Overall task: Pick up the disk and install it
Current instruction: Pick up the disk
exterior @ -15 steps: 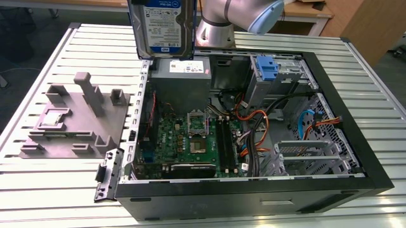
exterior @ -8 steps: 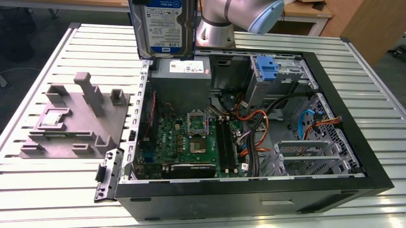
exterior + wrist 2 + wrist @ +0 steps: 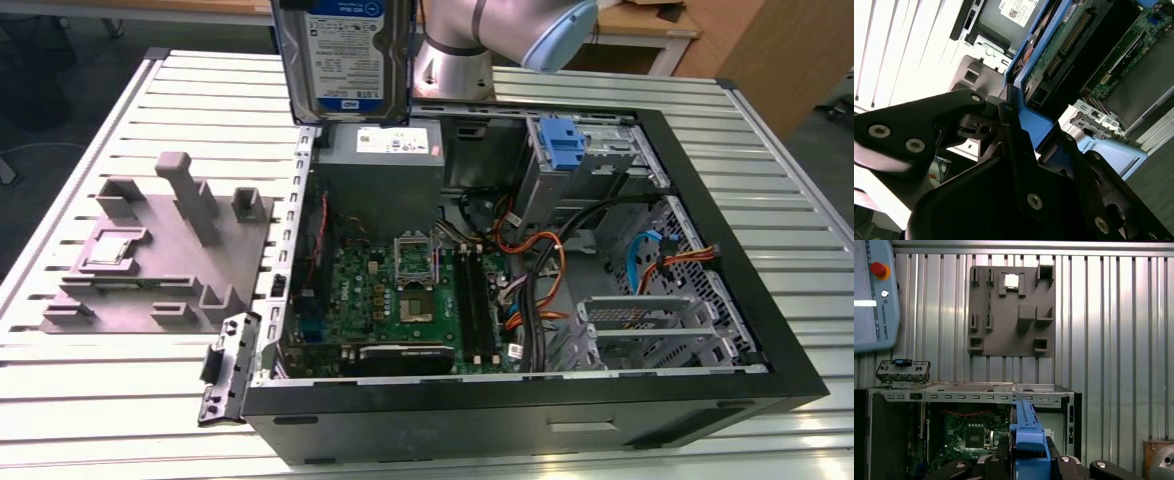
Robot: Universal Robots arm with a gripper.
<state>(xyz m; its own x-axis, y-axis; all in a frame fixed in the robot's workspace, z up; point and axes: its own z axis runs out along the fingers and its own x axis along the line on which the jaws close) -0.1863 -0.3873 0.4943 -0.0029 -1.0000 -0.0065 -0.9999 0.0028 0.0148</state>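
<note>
Silver disk (image 3: 344, 60), blue-banded white label (image 3: 350, 45), in gripper (image 3: 1029, 465) above case (image 3: 534, 405)

Bright light; table (image 3: 894, 50) prob overexposed in the second wrist view

Gripper (image 3: 1010, 111) clamped on disk (image 3: 1054, 55) edge — PCB side showing, PC case (image 3: 985, 50) behind.

You see the disk (image 3: 344, 60) upright in the air: 1 white label with blue band, blue plastic edging, above the open computer case (image 3: 507, 420).
</note>
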